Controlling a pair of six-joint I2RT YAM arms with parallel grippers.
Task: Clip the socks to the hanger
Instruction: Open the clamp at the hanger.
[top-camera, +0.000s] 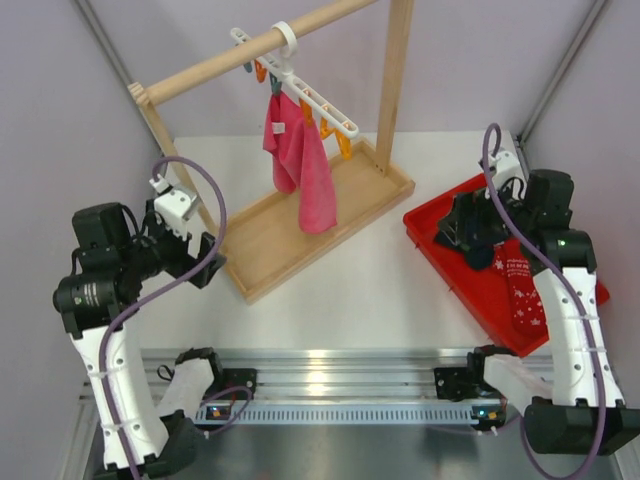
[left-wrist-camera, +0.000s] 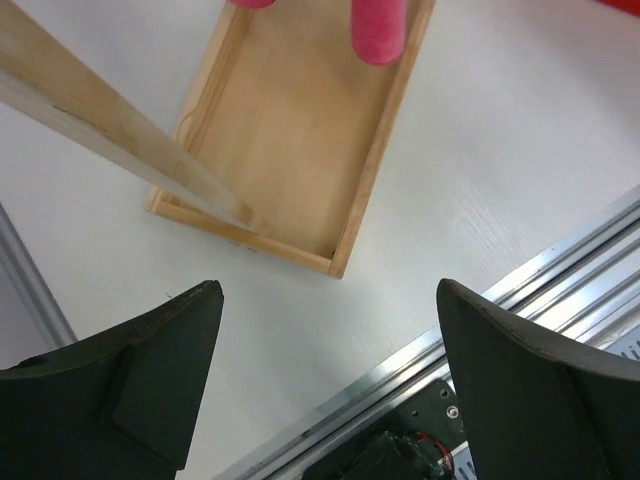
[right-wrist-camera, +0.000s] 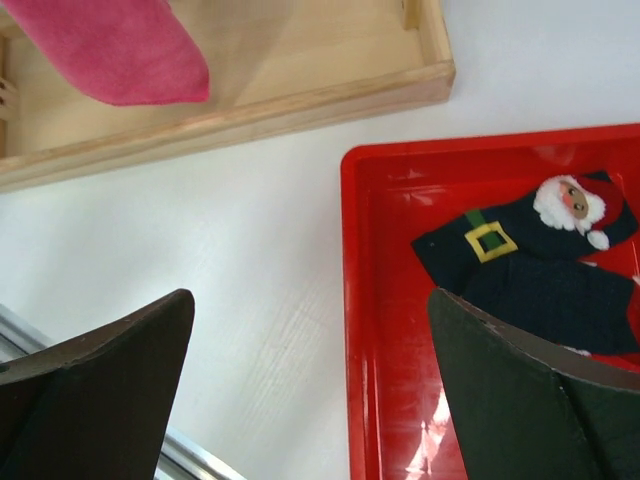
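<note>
1. The left end effector (left-wrist-camera: 330, 300) has its two dark fingers spread wide with nothing between them. It touches nothing. It hangs above the white bench (top-camera: 380, 280), just off the near left corner of the light wooden rail frame (top-camera: 270, 240).
2. The right end effector (right-wrist-camera: 310, 300) also stands wide open and grips nothing. It hovers to the right of the wooden frame, over the frame-side edge of a shallow red plastic tray (right-wrist-camera: 380, 350).
3. The small dark navy fabric socks (right-wrist-camera: 540, 290), with a Santa face and a yellow belt buckle, lie flat in the red tray. They sit on the side nearer the wooden frame, under and just past the right finger of the right end effector. There seem to be two overlapping pieces, though the finger hides part of them.
4. The slim white plastic bar hanger with orange and yellow clips (top-camera: 325, 105) hangs tilted from the top rail of the wooden frame by its ring hook. It is well apart from both end effectors and from the socks.
5. A long pink cloth (top-camera: 300, 170) hangs from the hanger down over the floor of the wooden frame.
6. A red sock with white snowflakes (top-camera: 522, 290) lies in the tray, farther from the wooden frame than the navy socks.
</note>
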